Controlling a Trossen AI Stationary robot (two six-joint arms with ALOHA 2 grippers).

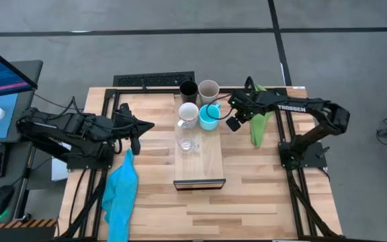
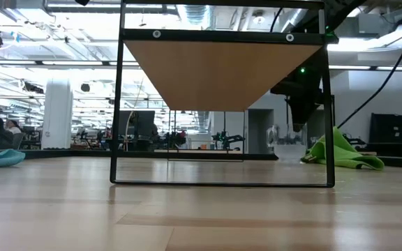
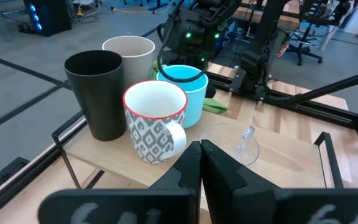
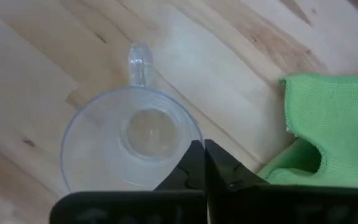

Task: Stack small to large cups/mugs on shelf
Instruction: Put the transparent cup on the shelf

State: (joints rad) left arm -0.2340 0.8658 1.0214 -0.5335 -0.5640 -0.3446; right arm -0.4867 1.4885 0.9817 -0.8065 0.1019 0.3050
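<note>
Wooden tabletop (image 1: 261, 188), grey floor (image 1: 180, 40) — right hand (image 4: 202, 147) clenched on clear glass cup (image 4: 132, 140) rim; left hand (image 3: 201, 147) clenched, empty.

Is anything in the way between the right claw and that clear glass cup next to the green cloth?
Nothing visible. The right claw is shut right at the rim of the clear glass cup, seemingly pinching its wall. The green cloth lies beside it, not between. Toward the shelf, the turquoise mug stands nearest.
</note>
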